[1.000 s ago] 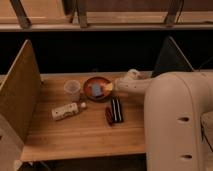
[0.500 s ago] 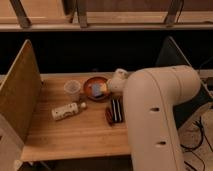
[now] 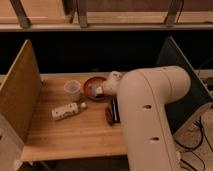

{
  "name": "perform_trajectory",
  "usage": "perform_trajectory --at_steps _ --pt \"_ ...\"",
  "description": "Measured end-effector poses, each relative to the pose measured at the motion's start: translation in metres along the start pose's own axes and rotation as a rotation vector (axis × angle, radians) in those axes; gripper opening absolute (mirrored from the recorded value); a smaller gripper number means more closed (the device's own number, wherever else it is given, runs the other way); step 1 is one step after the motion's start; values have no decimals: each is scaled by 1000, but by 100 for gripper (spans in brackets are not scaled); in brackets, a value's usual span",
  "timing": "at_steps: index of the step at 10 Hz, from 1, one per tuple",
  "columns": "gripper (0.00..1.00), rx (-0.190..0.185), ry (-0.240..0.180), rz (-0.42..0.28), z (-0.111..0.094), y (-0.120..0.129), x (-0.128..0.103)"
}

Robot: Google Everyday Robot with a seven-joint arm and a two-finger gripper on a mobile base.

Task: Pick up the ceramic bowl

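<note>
The ceramic bowl [image 3: 92,85] is round, shallow and reddish-brown with a darker rim. It sits on the wooden table [image 3: 75,132] at the back centre. My gripper [image 3: 99,91] reaches from the right, down into the bowl's right half. The white wrist [image 3: 114,79] sits just above the bowl's right rim. The big white arm [image 3: 150,115] fills much of the right of the view and hides the table's right side.
A small translucent cup [image 3: 72,89] stands just left of the bowl. A white bottle [image 3: 66,111] lies on its side in front of the cup. A dark object [image 3: 111,114] lies by the arm. Upright panels [image 3: 17,95] flank the table.
The arm has swung left, now uncovering the far right side. The gripper has moved from the bowl's right edge into the bowl.
</note>
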Motion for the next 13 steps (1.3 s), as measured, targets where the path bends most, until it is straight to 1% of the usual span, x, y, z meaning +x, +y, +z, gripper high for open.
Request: perform_trajectory --at_steps 1,2,3,5,6,8,9,10,12,13 --pt "78 5 3 11 -2 -4 3" --pt "73 7 3 18 -5 -6 4" --pt "61 10 0 21 -9 -8 4" --pt "43 13 -9 19 -17 -8 1" --pt "31 8 -15 23 -20 -7 2" --pt "12 -16 -20 32 -23 2 6" --pt "7 -26 -21 36 -23 6 8" --pt "0 -51 -22 43 -24 15 14" --pt "0 -76 -29 51 -27 23 18" --pt "0 -78 -44 51 -33 21 14"
